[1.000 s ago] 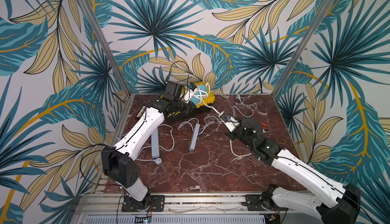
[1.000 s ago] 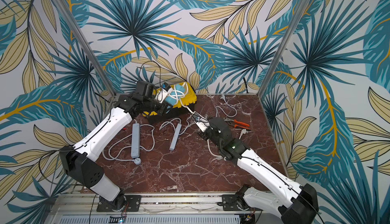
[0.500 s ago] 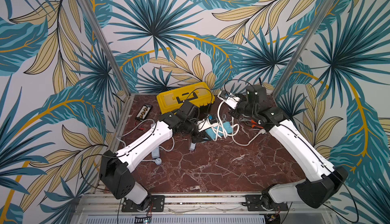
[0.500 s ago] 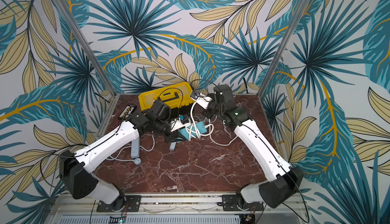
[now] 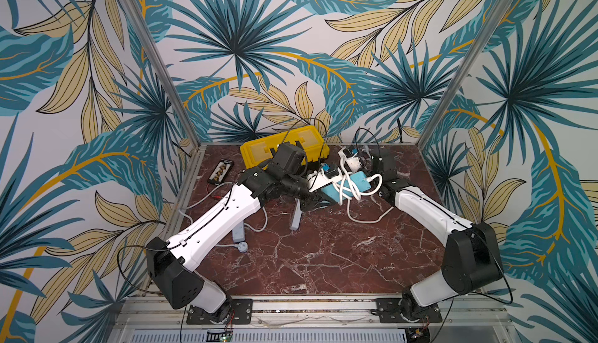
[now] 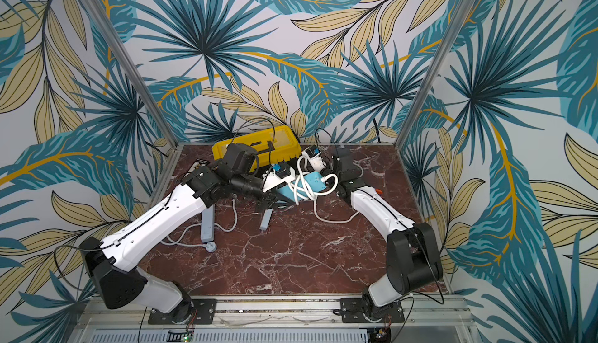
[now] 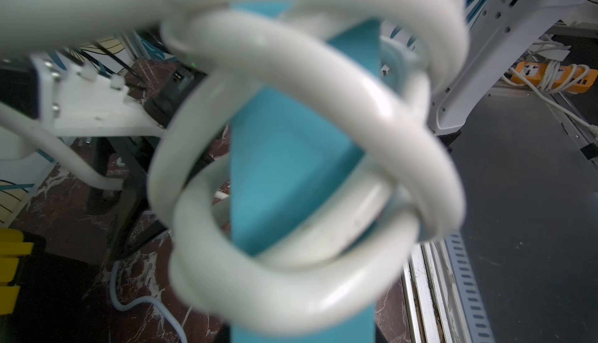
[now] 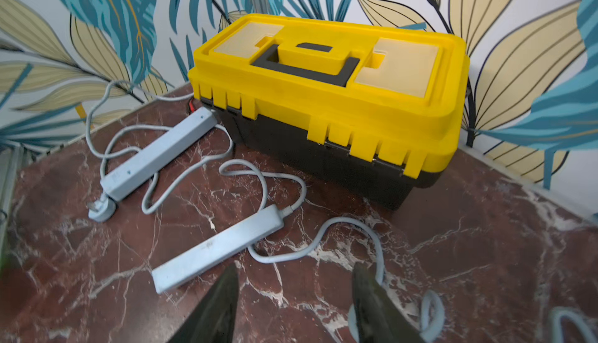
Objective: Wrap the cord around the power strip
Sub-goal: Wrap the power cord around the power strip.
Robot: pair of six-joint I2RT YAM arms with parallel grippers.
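A blue power strip (image 5: 359, 179) (image 6: 315, 179) hangs above the table's back middle, with several loops of thick white cord (image 5: 347, 191) (image 6: 302, 189) around it. My left gripper (image 5: 318, 196) (image 6: 275, 196) is shut on the strip's left end. In the left wrist view the blue power strip (image 7: 291, 163) and the blurred cord loops (image 7: 323, 99) fill the picture and hide the jaws. More cord trails onto the table (image 5: 364, 220). My right gripper (image 8: 294, 305) is open with nothing between its fingers (image 8: 223, 305). In both top views its wrist sits by the strip's right end.
A yellow toolbox (image 5: 284, 147) (image 8: 323, 99) stands at the back. Two grey power strips (image 8: 216, 247) (image 8: 158, 153) with loose cords lie on the marble table, also in a top view (image 5: 295, 218) (image 5: 238, 233). A small black device (image 5: 220, 171) lies back left.
My left arm carried the strip from beside the toolbox to the middle. My right arm swung to the strip's right end, and its gripper, earlier shut on the cord, now stands open.
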